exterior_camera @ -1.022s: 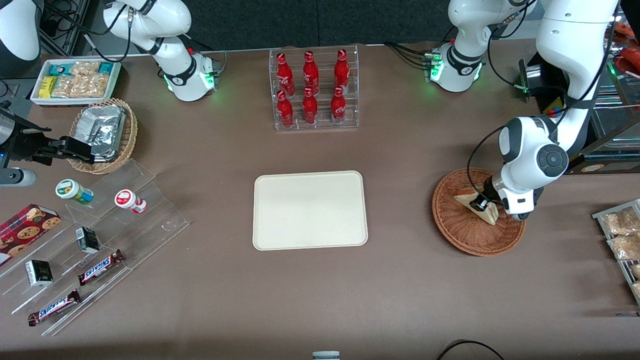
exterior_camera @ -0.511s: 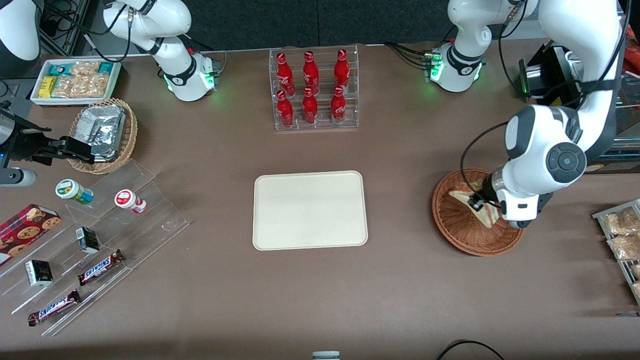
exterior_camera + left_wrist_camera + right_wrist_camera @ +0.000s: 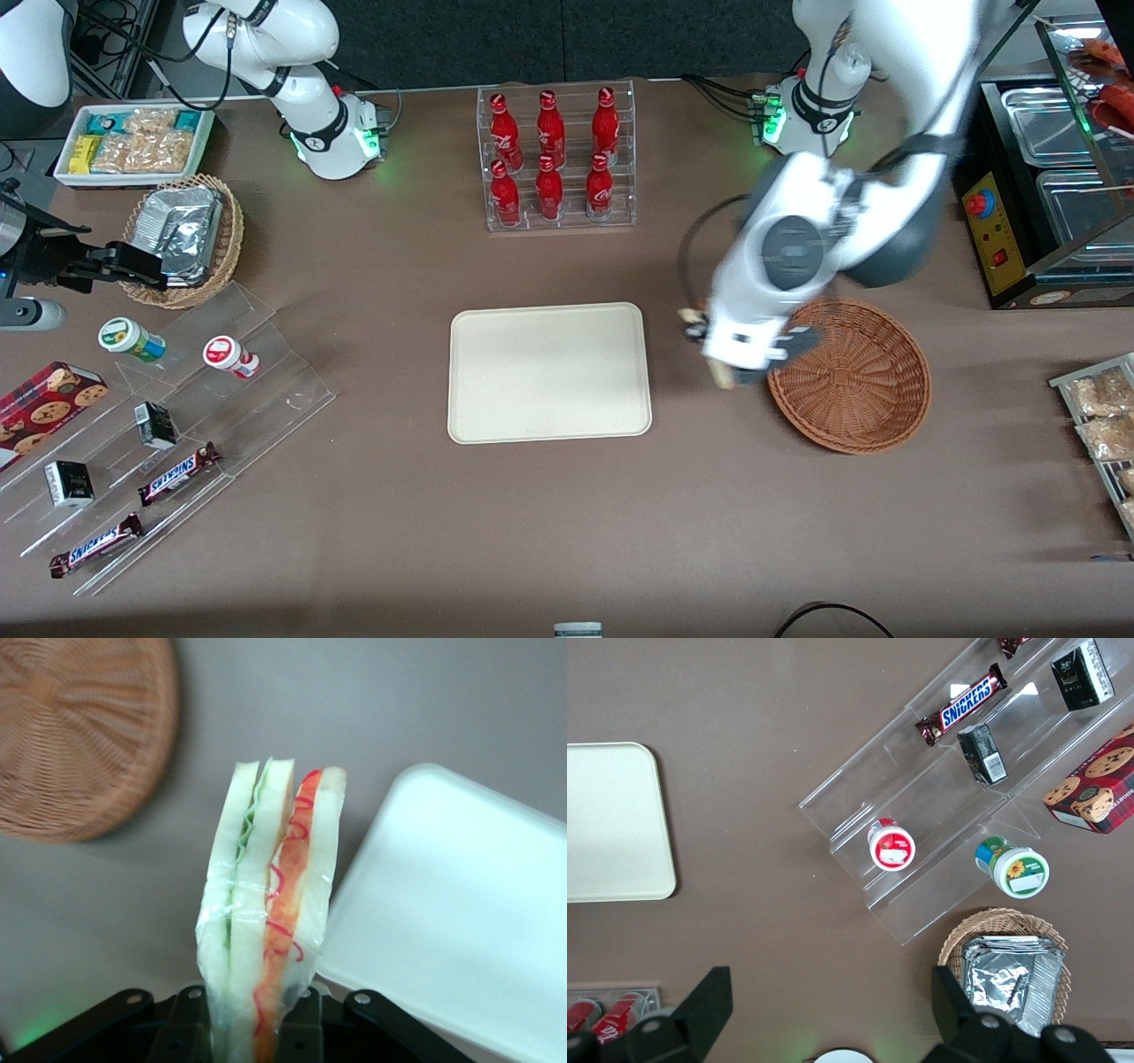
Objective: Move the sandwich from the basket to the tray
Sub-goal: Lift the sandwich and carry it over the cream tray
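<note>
The sandwich (image 3: 270,912) stands clamped between my fingers, its long axis running straight out from my gripper (image 3: 257,1028), cut side showing red and green filling. I hang in the air over bare table, between the basket (image 3: 850,377), now empty, and the tray (image 3: 549,372). The tray's near edge lies just beside me, toward the parked arm's end; that's the way I judge I must carry.
</note>
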{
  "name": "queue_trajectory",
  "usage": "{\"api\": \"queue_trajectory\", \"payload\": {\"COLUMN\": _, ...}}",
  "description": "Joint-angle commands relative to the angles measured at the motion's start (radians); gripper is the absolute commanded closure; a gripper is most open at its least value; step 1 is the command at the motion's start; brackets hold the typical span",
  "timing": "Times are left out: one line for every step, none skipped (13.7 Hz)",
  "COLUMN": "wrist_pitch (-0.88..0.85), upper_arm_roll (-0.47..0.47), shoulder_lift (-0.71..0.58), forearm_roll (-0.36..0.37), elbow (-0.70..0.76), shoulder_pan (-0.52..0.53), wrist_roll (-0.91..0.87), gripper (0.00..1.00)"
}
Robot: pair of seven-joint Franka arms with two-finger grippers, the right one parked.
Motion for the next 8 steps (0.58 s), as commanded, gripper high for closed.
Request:
{"api": "queue_trajectory", "payload": {"wrist_pitch": -0.017, "upper_arm_roll": 0.011, "shoulder_lift": 0.139, "forearm_roll": 0.048, "elbow": 0.171, "shoulder_pan": -0.098, "wrist_roll": 0.006, "gripper": 0.9}}
{"api": "queue_trajectory", "payload": {"wrist_pitch": -0.016, "upper_arm_roll": 0.011, "shoulder_lift": 0.179, "forearm_roll": 0.048, "elbow": 0.226, "shoulder_pan": -0.127, "wrist_roll": 0.008, "gripper": 0.9}}
{"api": "queue_trajectory", "payload": {"wrist_pitch": -0.013, "upper_arm_roll": 0.011, "shoulder_lift": 0.217, "forearm_roll": 0.048, "elbow": 0.267, "shoulder_pan": -0.157, "wrist_roll": 0.012, "gripper": 0.9}}
{"api": "queue_trajectory", "payload": {"wrist_pitch": 0.011, "upper_arm_roll": 0.011, "shoulder_lift": 0.251, "forearm_roll": 0.049, "elbow": 0.289, "shoulder_pan": -0.18, "wrist_roll": 0.023, "gripper": 0.9}}
{"api": "queue_trajectory", "payload": {"wrist_pitch": 0.054, "upper_arm_roll": 0.011, "shoulder_lift": 0.274, "forearm_roll": 0.049, "elbow": 0.297, "shoulder_pan": -0.197, "wrist_roll": 0.043, "gripper": 0.9}}
{"api": "queue_trajectory", "payload": {"wrist_pitch": 0.092, "upper_arm_roll": 0.011, "shoulder_lift": 0.299, "forearm_roll": 0.049, "elbow": 0.297, "shoulder_pan": -0.21, "wrist_roll": 0.063, "gripper": 0.9}}
{"api": "queue_trajectory", "payload": {"wrist_pitch": 0.121, "upper_arm_roll": 0.011, "shoulder_lift": 0.325, "forearm_roll": 0.049, "elbow": 0.298, "shoulder_pan": -0.224, "wrist_roll": 0.07, "gripper": 0.9}}
{"api": "queue_trajectory", "payload": {"wrist_pitch": 0.138, "upper_arm_roll": 0.011, "shoulder_lift": 0.345, "forearm_roll": 0.051, "elbow": 0.301, "shoulder_pan": -0.238, "wrist_roll": 0.078, "gripper": 0.9}}
